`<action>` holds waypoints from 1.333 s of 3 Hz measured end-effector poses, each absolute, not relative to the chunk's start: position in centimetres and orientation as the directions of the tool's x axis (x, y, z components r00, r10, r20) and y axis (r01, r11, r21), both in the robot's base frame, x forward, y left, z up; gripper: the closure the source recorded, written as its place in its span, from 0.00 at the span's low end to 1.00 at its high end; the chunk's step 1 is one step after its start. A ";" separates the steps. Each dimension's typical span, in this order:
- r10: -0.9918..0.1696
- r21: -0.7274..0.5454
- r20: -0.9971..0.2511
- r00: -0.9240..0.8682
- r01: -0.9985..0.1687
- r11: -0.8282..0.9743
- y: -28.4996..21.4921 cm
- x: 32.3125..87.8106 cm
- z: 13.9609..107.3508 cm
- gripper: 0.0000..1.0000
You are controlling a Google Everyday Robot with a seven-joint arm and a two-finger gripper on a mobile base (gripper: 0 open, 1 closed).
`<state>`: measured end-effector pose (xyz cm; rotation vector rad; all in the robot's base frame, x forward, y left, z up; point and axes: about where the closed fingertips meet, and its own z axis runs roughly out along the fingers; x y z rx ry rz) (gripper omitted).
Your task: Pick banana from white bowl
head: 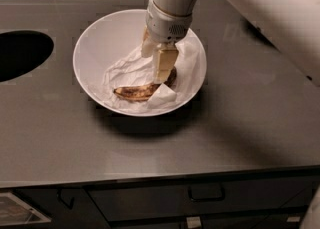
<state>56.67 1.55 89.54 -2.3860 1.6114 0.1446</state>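
Observation:
The white bowl sits on the grey counter, lined with crumpled white paper. The brown-mottled banana lies in its front part, curving up to the right. My gripper reaches down into the bowl from above and stands over the banana's right end. It is open, with the near finger touching or just in front of that end. The banana's right tip is partly hidden behind that finger.
A dark round opening is cut in the counter to the left of the bowl. My white arm crosses the upper right. Dark tiles line the back wall; drawers sit below the counter's front edge.

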 end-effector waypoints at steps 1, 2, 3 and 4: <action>-0.895 -0.156 -0.241 0.374 -0.926 -0.345 1.5 56.1 89.3 0.40; -0.894 -0.153 -0.258 0.368 -0.929 -0.338 1.4 55.3 89.0 0.40; -0.890 -0.145 -0.269 0.367 -0.929 -0.340 1.6 54.9 88.6 0.43; -0.890 -0.144 -0.270 0.367 -0.929 -0.340 1.6 54.9 88.5 0.47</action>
